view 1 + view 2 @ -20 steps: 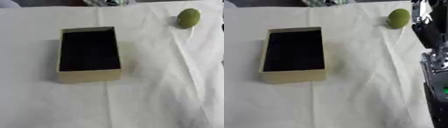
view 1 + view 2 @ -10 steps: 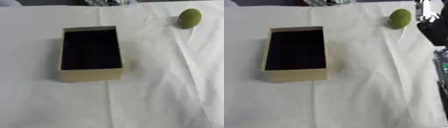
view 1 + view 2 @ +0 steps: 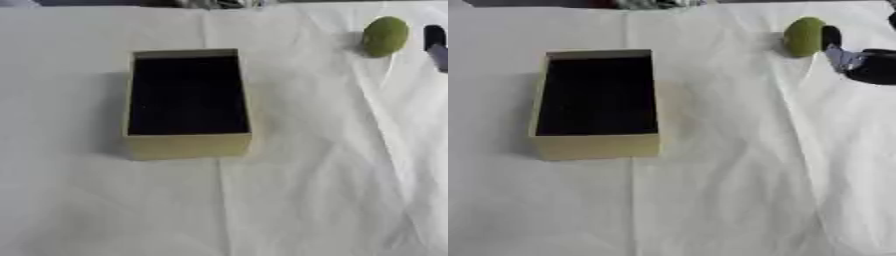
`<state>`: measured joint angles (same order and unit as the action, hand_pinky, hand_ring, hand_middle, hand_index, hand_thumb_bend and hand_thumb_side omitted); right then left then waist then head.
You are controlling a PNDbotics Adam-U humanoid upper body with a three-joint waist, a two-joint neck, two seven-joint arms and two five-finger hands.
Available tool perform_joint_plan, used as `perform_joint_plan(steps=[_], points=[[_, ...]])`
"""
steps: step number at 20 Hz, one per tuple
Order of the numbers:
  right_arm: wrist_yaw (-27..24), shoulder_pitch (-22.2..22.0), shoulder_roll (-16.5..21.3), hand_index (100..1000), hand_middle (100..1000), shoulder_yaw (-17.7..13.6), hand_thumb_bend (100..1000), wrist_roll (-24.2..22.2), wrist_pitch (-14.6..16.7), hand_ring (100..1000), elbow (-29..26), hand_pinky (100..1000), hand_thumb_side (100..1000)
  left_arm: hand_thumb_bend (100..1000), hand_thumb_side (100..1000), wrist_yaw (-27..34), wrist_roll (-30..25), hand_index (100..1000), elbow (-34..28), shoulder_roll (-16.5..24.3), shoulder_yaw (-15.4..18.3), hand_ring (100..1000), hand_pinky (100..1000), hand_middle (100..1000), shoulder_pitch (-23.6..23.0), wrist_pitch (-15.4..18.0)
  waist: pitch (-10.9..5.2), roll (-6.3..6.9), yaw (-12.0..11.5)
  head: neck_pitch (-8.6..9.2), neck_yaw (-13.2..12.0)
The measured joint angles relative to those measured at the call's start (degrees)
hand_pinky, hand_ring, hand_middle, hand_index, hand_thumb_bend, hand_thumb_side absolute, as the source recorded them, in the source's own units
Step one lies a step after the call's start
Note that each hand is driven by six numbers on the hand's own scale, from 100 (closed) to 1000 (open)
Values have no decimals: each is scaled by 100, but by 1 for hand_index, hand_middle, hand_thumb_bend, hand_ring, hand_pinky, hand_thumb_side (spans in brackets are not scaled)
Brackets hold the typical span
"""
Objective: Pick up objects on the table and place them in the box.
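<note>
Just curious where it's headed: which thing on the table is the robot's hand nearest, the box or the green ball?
The green ball at the far right; the right hand is on that side, still well above the table. The box lies far off to the left.

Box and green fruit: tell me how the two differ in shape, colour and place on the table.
The box is rectangular, open-topped, tan outside with a dark inside; the green fruit is rounded, oval and yellow-green all over. The box is much the larger. The box sits left of the table's middle, with nothing visible in it; the green fruit lies at the far right, lower than the raised right hand. Both rest on the white cloth.
</note>
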<state>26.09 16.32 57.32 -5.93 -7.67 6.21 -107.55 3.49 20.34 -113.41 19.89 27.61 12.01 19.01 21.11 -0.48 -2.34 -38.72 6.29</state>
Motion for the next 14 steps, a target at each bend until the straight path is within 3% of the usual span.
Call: perform_joint_plan(steps=[3, 5, 7, 14], points=[[102, 95, 191, 933, 947, 39, 100, -484, 93, 973, 115, 885, 204, 498, 479, 0, -5, 755, 1, 17, 0, 618, 651, 608, -1, 5, 0, -9, -10, 0, -10], [136, 151, 271, 932, 954, 61, 147, -743, 146, 982, 187, 894, 105, 498, 480, 0, -10, 755, 1, 18, -1, 617, 651, 608, -1, 10, 1, -28, -13, 0, -13], [137, 210, 312, 934, 955, 70, 218, -966, 179, 988, 282, 900, 100, 497, 481, 0, -11, 755, 1, 18, -1, 617, 650, 608, -1, 11, 1, -41, -18, 0, -17], [-113, 567, 348, 928, 950, 140, 307, -1401, 162, 991, 658, 901, 100, 495, 481, 0, -19, 755, 2, 18, -30, 619, 650, 608, -1, 13, 5, -32, -49, 0, -19]])
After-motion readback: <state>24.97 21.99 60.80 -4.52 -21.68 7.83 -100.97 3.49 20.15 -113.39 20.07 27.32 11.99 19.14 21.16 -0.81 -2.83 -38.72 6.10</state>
